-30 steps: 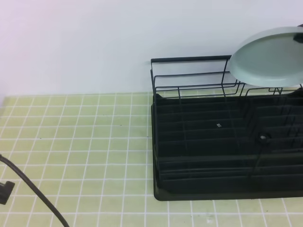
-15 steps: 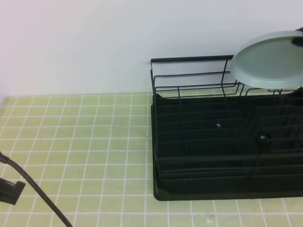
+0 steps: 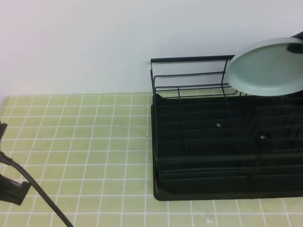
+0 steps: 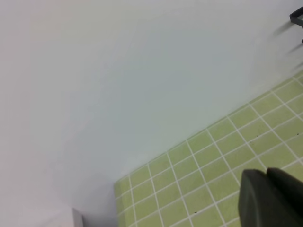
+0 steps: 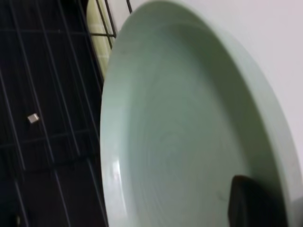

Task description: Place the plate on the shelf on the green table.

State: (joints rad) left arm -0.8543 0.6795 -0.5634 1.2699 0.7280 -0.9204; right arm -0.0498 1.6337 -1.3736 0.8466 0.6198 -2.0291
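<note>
The pale blue-green plate (image 3: 265,68) hangs tilted above the back right of the shelf (image 3: 213,151), a black dish rack with wire dividers. My right gripper (image 3: 297,43) is shut on the plate's far right rim, mostly cut off by the frame edge. In the right wrist view the plate (image 5: 184,127) fills the picture, with one dark finger (image 5: 255,203) pressed on its inner face and the shelf (image 5: 42,94) below. My left gripper (image 4: 267,191) is shut and empty, low over the green table (image 3: 75,132) at the far left.
A black cable (image 3: 42,198) trails from the left arm across the tiles at the front left. A white wall (image 3: 94,42) stands right behind the table and the rack. A small pale scrap (image 3: 218,125) lies in the rack's tray.
The plate has dropped lower toward the rack's back rail, still held by the right gripper. The left gripper has edged a little further into view at the left edge.
</note>
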